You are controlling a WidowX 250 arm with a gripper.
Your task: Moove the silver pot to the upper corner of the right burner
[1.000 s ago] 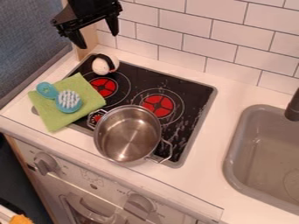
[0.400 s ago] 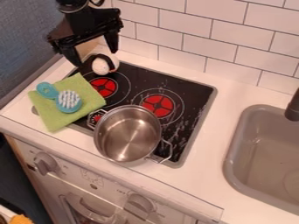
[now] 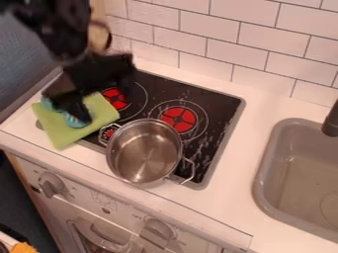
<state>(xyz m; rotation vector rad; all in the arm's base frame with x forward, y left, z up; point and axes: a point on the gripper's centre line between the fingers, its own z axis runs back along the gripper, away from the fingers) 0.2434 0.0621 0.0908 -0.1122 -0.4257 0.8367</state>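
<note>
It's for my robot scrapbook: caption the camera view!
Robot gripper over green cloth, silver pot at the near edge of the stove.

There is one pot (image 3: 145, 153) with two loop handles (image 3: 190, 170), one green cloth (image 3: 59, 133) and one brush (image 3: 74, 121), partly hidden. One black stovetop (image 3: 226, 103) carries three red burner discs (image 3: 178, 119), the third partly covered. The counter (image 3: 231, 207), a single one, has one sink (image 3: 260, 185) and one dark faucet (image 3: 331, 121). On the appliance front are two large knobs (image 3: 51, 185) and one door handle (image 3: 99, 240). One orange thing (image 3: 23, 248), too cropped to identify, and one claw (image 3: 105, 100) complete the count.
</note>
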